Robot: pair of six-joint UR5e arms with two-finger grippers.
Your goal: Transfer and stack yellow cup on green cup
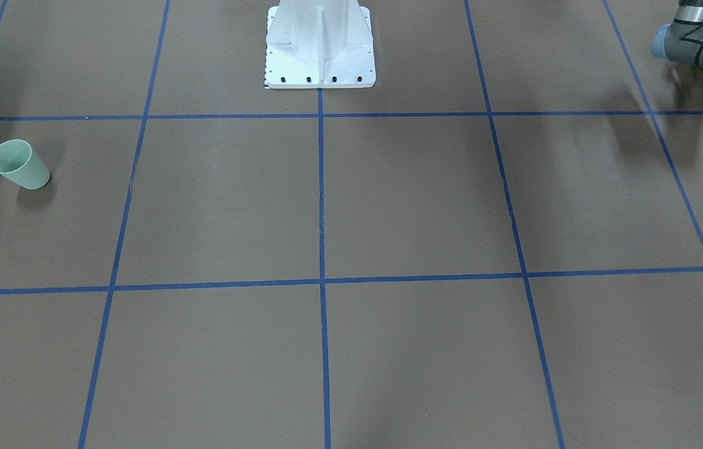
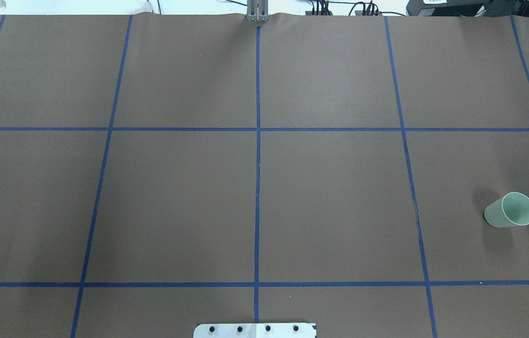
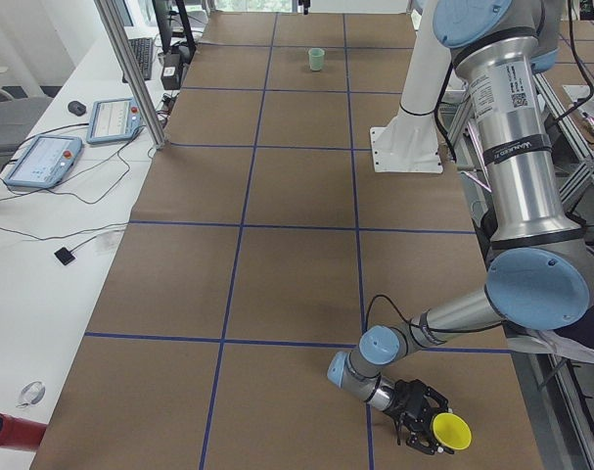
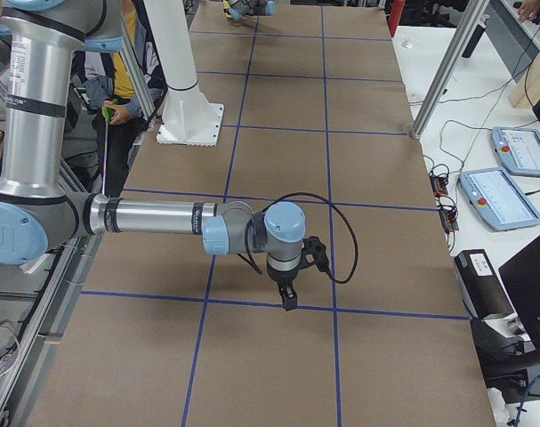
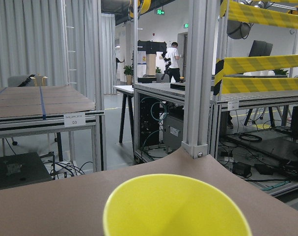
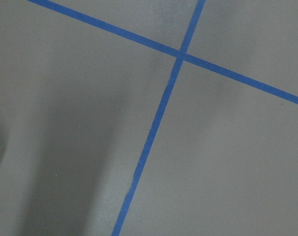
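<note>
2 blue-edged tablets lie on the white bench beside the blue-taped brown table.

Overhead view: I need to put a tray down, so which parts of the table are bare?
Bare: both middle columns of tape squares, from the base plate to the far edge, and the left column. Taken: the green cup stands in the right column's middle square. Beyond the left edge, the left arm with the yellow cup crowds that end.

The yellow cup runs off the bottom edge, its base seemingly hidden.
</note>
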